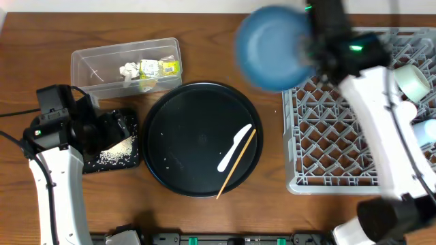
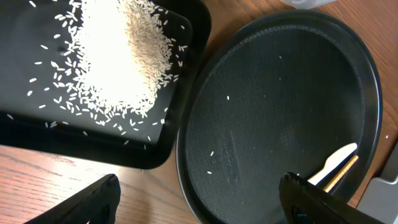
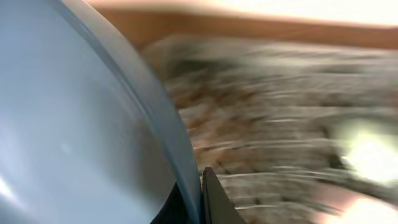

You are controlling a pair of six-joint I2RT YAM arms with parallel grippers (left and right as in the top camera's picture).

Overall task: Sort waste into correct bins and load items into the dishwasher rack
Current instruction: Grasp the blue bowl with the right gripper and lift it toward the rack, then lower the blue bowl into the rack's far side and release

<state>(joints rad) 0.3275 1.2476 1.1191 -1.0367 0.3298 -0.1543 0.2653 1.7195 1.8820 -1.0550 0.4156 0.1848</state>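
My right gripper (image 1: 308,51) is shut on the rim of the large dark-blue dish (image 1: 271,47) and holds it in the air over the far left corner of the grey dishwasher rack (image 1: 327,136). The right wrist view shows its fingers (image 3: 202,199) pinching the dish rim (image 3: 74,124), with motion blur. My left gripper (image 1: 112,129) is open and empty above the shallow black tray (image 1: 133,162). The tray holds the rice heap (image 2: 118,50). The jaws (image 2: 199,199) span the black tray's edge (image 2: 180,124). The clear tub (image 1: 88,64) holds the tissue wad (image 1: 128,70) and the yellow-green wrapper (image 1: 160,68).
The large round black tray (image 1: 177,143) in the middle holds the white knife (image 1: 234,148) and the wooden chopstick (image 1: 237,163), plus stray rice grains. A pale bowl-like item (image 1: 412,80), a white cup (image 1: 407,109) and a pale-blue cup (image 1: 428,131) lie at the rack's right side.
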